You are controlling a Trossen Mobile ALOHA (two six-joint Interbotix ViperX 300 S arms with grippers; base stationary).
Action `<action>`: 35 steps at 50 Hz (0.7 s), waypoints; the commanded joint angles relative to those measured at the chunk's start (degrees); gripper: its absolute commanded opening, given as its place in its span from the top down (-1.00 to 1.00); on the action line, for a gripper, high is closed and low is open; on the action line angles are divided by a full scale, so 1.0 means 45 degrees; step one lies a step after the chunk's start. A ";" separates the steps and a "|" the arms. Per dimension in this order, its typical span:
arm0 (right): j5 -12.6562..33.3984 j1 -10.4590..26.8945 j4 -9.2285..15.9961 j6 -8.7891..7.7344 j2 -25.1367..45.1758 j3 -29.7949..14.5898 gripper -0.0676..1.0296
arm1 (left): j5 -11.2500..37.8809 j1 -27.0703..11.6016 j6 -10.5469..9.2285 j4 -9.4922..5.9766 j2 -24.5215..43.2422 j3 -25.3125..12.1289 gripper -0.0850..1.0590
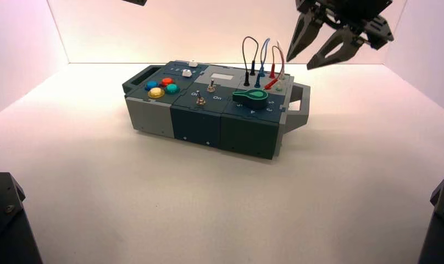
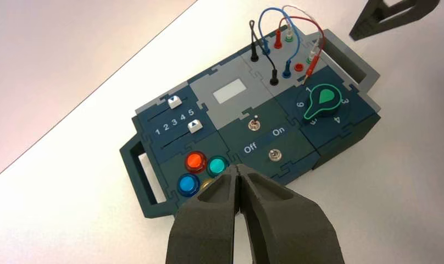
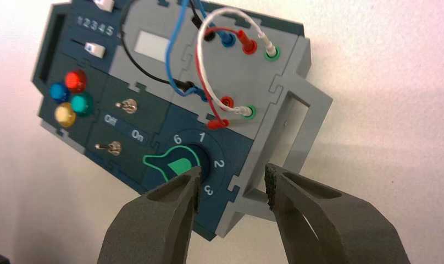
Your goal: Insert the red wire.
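Red wire [image 2: 320, 34] arches at box's [image 1: 209, 110] right-hand end, one plug [image 2: 278, 39] seated in far red socket. Other plug [image 2: 312, 66] loose, lying on panel just beside near red socket [image 2: 299, 67], tip out. Right gripper [image 3: 232, 179] spread wide, nothing between fingers, above box's right end near green knob [image 3: 178, 165]. Left gripper [image 2: 237, 168] pressed together, parked above box's left side. White wire [image 3: 203, 49] plugged beside red one, both ends in green-ringed sockets.
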 commanded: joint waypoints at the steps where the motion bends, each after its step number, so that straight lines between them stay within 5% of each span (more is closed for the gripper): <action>1: -0.0371 0.0098 0.0078 -0.0059 0.0273 -0.0449 -0.23 | -0.0059 -0.0059 0.0039 -0.0039 -0.0039 -0.0391 0.91; 35: -0.1523 0.0723 0.0469 0.0000 0.2520 -0.1523 -0.23 | -0.0098 -0.0078 0.0039 0.0000 -0.0059 -0.0371 0.91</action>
